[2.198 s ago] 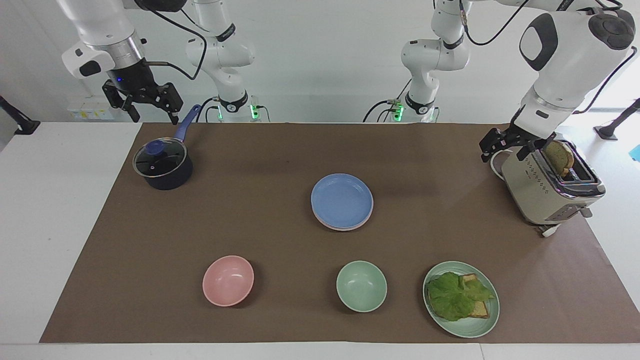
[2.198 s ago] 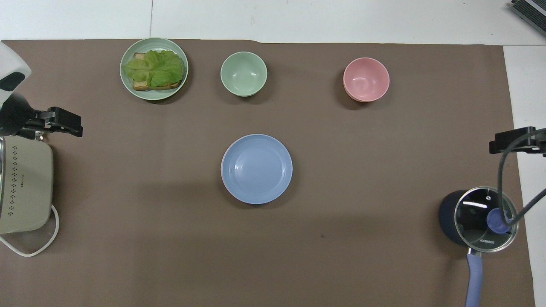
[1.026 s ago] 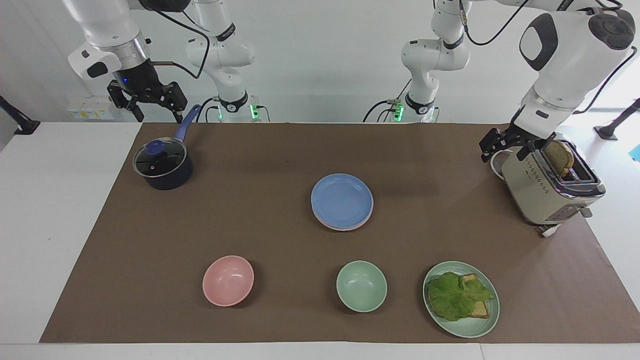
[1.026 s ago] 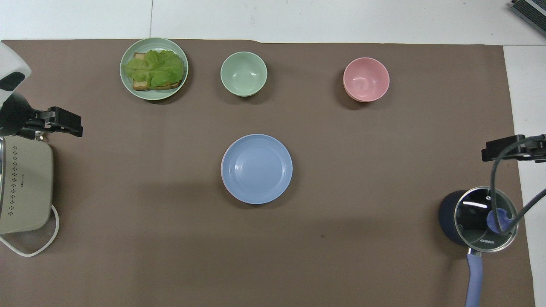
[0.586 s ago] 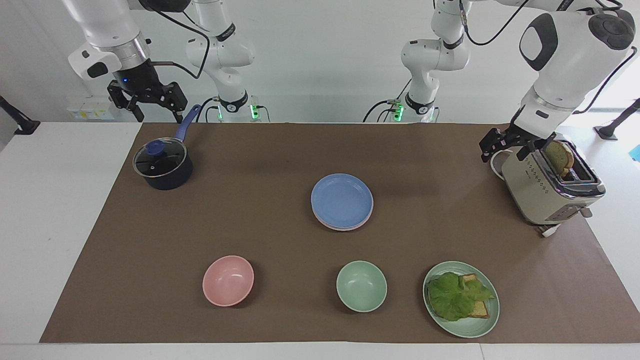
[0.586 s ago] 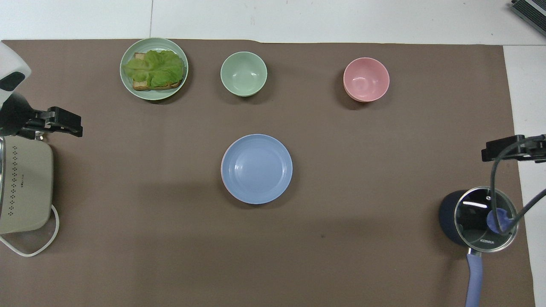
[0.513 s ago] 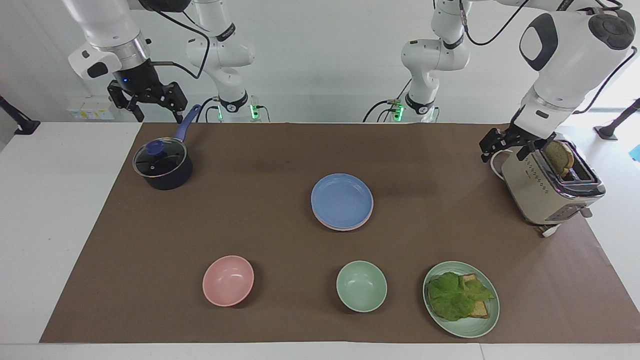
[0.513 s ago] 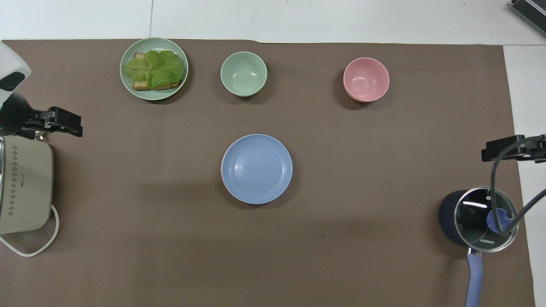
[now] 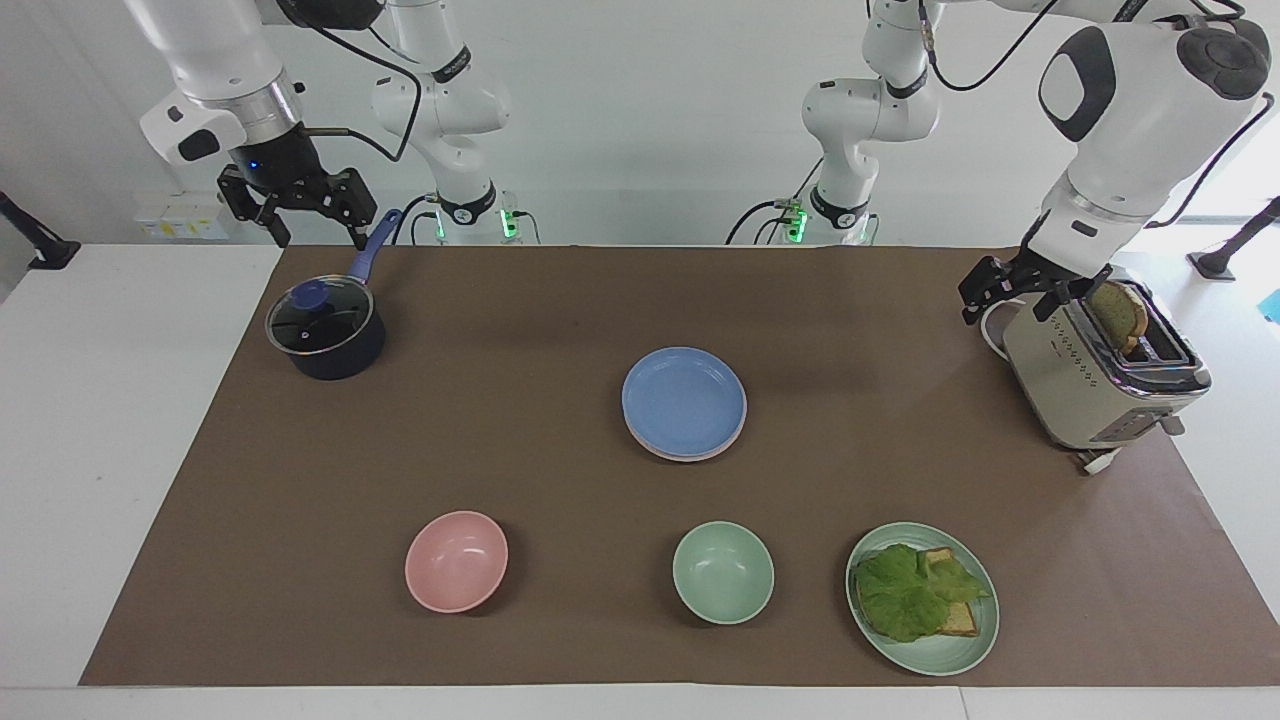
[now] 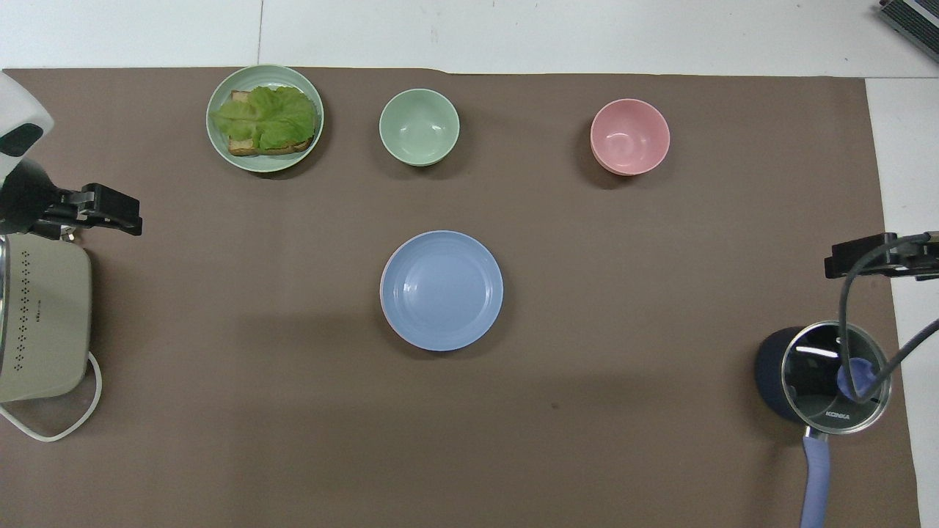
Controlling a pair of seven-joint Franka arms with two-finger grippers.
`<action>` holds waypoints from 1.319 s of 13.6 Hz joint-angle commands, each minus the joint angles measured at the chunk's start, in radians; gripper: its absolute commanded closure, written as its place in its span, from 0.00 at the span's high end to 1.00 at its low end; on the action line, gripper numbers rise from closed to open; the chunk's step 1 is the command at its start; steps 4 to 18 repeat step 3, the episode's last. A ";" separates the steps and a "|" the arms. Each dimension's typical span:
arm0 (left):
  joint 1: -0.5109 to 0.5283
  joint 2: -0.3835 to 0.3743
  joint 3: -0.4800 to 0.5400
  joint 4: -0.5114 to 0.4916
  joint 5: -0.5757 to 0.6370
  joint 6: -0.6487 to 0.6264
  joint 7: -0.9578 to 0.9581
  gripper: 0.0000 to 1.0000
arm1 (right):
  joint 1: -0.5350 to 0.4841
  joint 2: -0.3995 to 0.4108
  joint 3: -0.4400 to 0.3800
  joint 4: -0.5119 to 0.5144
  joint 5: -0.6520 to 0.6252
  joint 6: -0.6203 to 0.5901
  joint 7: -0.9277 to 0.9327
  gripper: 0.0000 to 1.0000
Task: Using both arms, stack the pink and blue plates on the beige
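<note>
The blue plate [image 9: 684, 400] [image 10: 441, 290] lies at the middle of the brown mat, on top of a stack. Under it only a thin edge of the pink plate [image 9: 738, 432] [image 10: 384, 282] shows. The beige plate is hidden beneath them. My right gripper [image 9: 318, 238] [image 10: 855, 262] hangs open and holds nothing, high over the saucepan at the right arm's end. My left gripper [image 9: 1003, 310] [image 10: 110, 213] is open and holds nothing, close beside the toaster at the left arm's end. Both are far from the stack.
A lidded dark saucepan [image 9: 326, 330] [image 10: 821, 378] stands under the right gripper. A toaster [image 9: 1100, 370] [image 10: 40, 323] holds a slice of bread. Farther from the robots stand a pink bowl [image 9: 456, 560], a green bowl [image 9: 722, 572] and a green plate [image 9: 960, 650] with lettuce and toast.
My right gripper has drifted slightly down and a little toward the table's middle. The left arm and the stack of plates have not moved.
</note>
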 commanded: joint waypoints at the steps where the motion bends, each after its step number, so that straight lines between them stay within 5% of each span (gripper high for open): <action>1: 0.010 -0.004 -0.008 0.010 0.013 -0.015 0.012 1.00 | -0.006 -0.028 0.004 -0.035 0.006 0.024 -0.028 1.00; 18: 0.010 -0.004 -0.008 0.010 0.013 -0.015 0.012 1.00 | -0.006 -0.028 0.004 -0.035 0.006 0.024 -0.028 1.00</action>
